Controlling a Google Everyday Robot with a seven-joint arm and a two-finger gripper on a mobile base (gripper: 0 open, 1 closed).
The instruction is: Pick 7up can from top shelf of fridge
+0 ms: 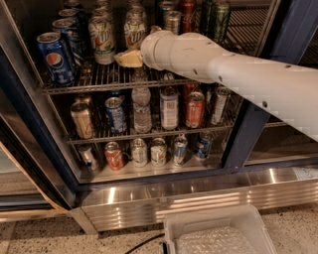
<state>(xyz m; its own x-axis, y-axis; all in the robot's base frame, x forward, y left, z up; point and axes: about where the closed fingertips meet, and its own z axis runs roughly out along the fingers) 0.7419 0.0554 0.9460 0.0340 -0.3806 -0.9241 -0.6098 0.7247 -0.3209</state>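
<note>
Two rows of 7up cans stand on the top shelf (84,85) of the fridge (198,193): one (102,39) left of centre, a second (135,29) just right of it and partly behind my arm. Both are whitish with green lettering. My gripper (128,58) is at the end of the white arm (208,62), which reaches in from the right. It sits low on the shelf, between the two front 7up cans and just in front of them. I cannot tell whether it touches either can.
Blue Pepsi cans (54,57) line the shelf's left side. Dark green cans (218,17) and a red can (188,7) stand at the back right. Cans and bottles (169,106) fill the lower racks. A white tray (218,233) lies on the floor.
</note>
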